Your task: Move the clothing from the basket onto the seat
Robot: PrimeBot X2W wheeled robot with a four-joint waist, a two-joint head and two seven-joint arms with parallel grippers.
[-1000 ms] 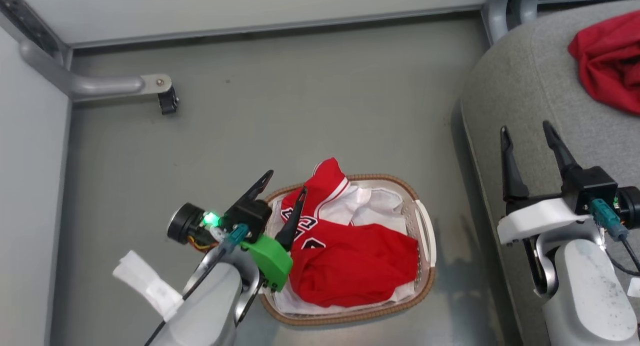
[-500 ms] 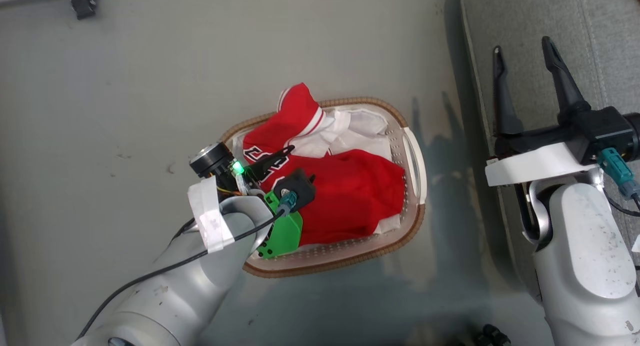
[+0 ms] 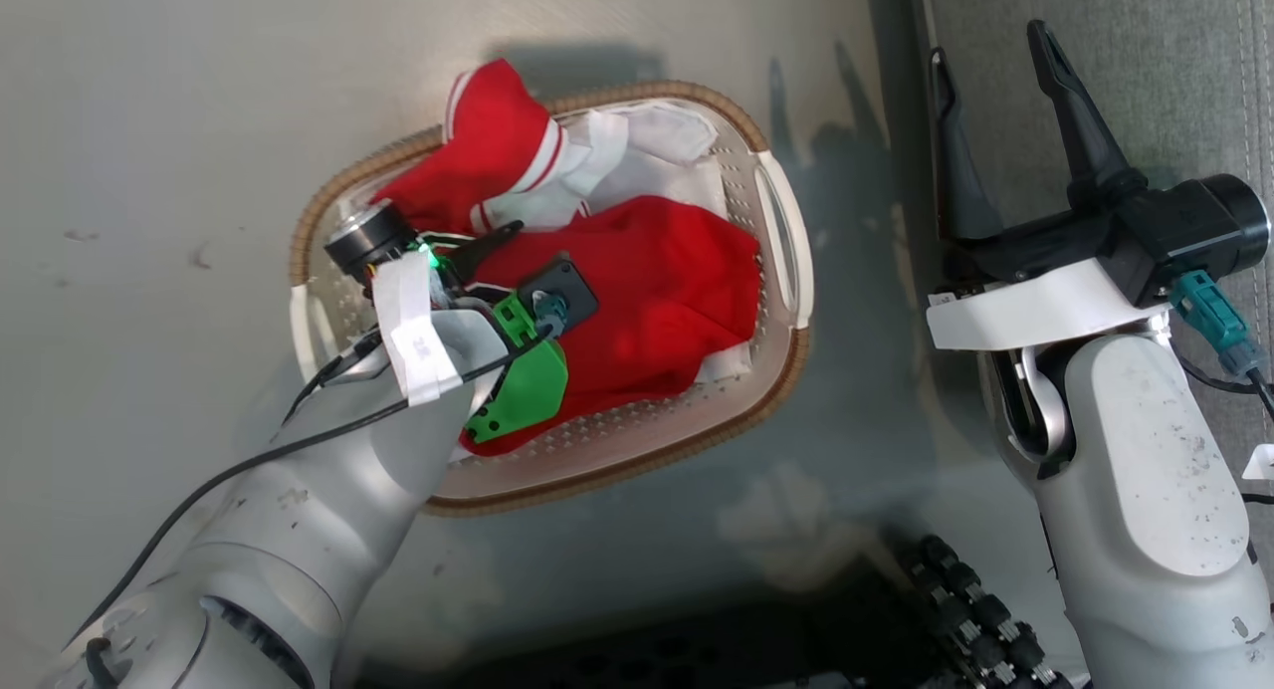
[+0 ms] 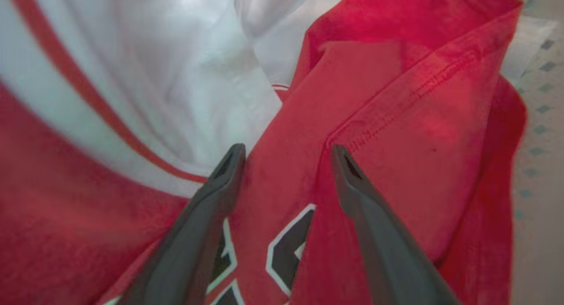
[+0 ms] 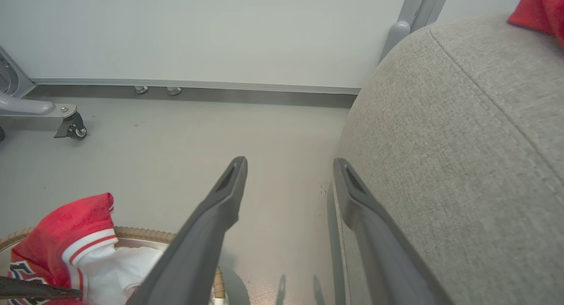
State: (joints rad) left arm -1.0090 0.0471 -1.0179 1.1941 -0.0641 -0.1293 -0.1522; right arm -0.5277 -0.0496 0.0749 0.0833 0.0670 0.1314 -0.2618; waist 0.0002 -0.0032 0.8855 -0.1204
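Note:
The white basket (image 3: 788, 233) with a brown woven rim stands on the floor left of the grey seat (image 3: 1155, 82). Inside lies the clothing: a plain red garment (image 3: 662, 281) and a red-and-white jersey (image 3: 493, 136) with black-and-white lettering (image 4: 286, 256). My left gripper (image 3: 528, 261) points down into the basket and is open. Its fingers (image 4: 220, 195) straddle a fold of red fabric (image 4: 396, 133) without pinching it. My right gripper (image 3: 990, 47) is open and empty, hovering at the seat's near edge (image 5: 440, 142). Another red garment (image 5: 539, 7) lies on the seat.
A white sheet (image 3: 662, 131) lines the basket. The grey floor (image 3: 179, 121) surrounds it. A wall with a baseboard and a caster foot (image 5: 70, 126) show in the right wrist view. A black ribbed part (image 3: 965, 609) sits at the head view's bottom.
The head camera has tilted down, shifting the whole picture. My left gripper has gone from the basket's edge down onto the clothing. The right gripper stays open beside the seat.

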